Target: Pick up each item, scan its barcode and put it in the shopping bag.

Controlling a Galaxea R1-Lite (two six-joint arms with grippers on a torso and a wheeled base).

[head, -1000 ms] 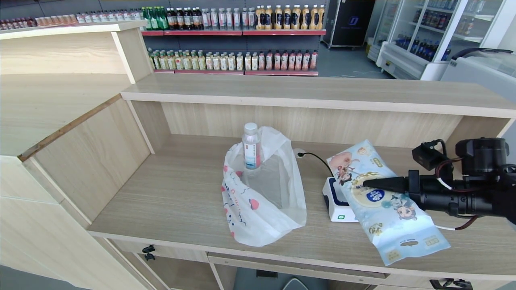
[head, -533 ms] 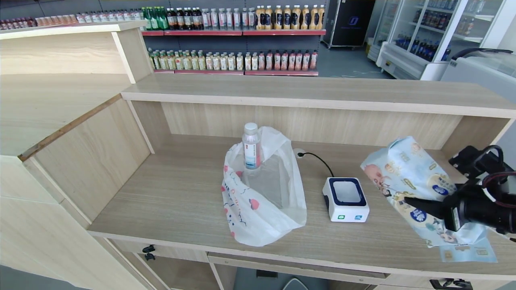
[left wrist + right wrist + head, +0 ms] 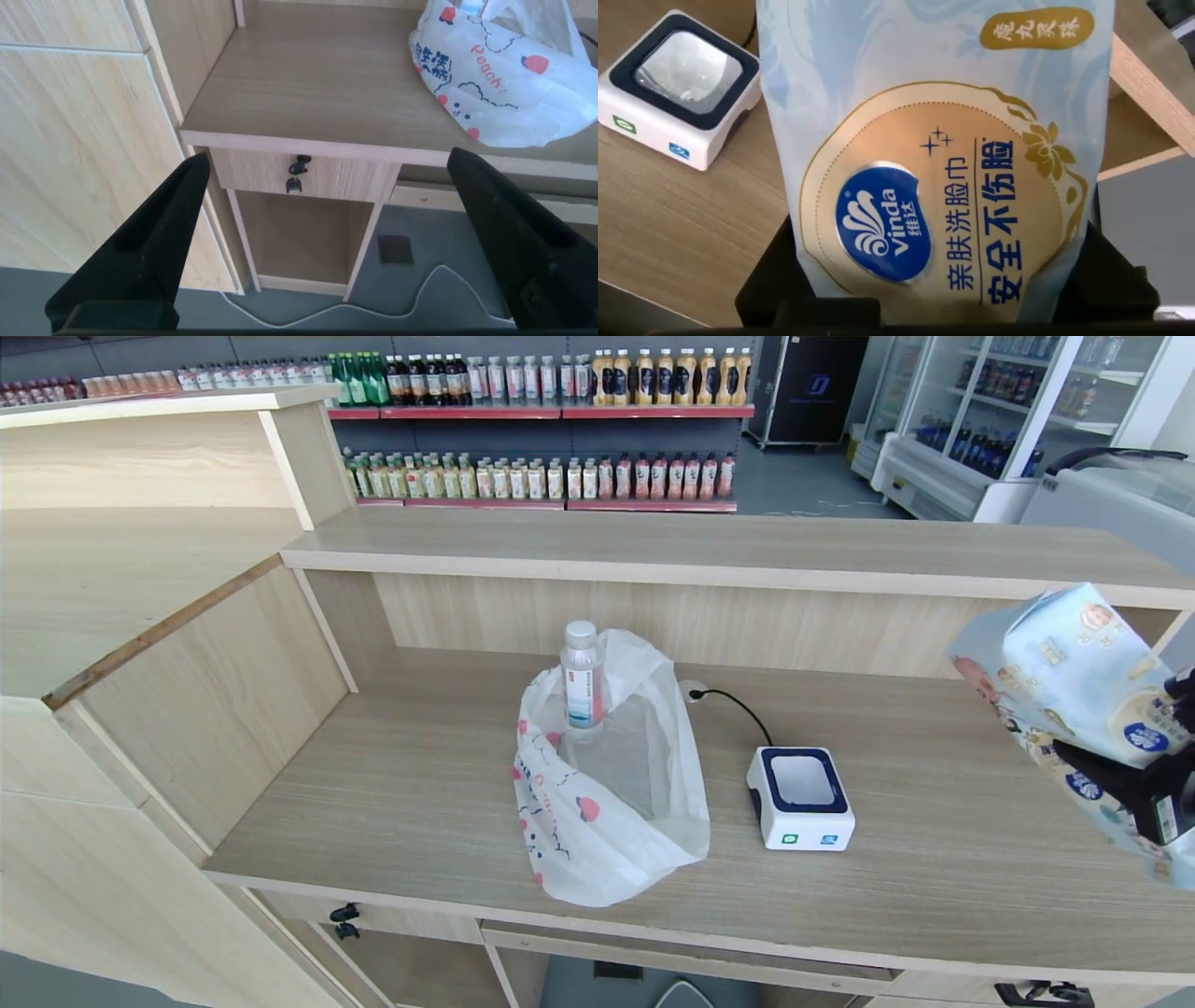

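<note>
My right gripper (image 3: pixel 1134 779) is shut on a pale blue tissue pack (image 3: pixel 1074 691), held up in the air at the far right of the counter, well off the scanner. Up close, the tissue pack (image 3: pixel 943 159) sits between the black fingers (image 3: pixel 780 289) of the right gripper (image 3: pixel 948 299). The white scanner (image 3: pixel 800 798) with a dark-rimmed window lies on the counter right of the white shopping bag (image 3: pixel 607 793), which stands open with a water bottle (image 3: pixel 581 677) upright at its back. My left gripper (image 3: pixel 327 243) is open, held above counter height in front of the counter's left part.
The wooden counter (image 3: pixel 420 784) has a raised back ledge and a side wall on the left. A black cable (image 3: pixel 738 705) runs from the scanner (image 3: pixel 677 89) to the back. A drawer with a lock (image 3: pixel 297 177) sits under the counter front. Drink shelves line the room behind.
My right gripper has lifted the tissue pack off the scanner and carried it right and upward, to the counter's far right edge. The bag, bottle and scanner have not moved.
</note>
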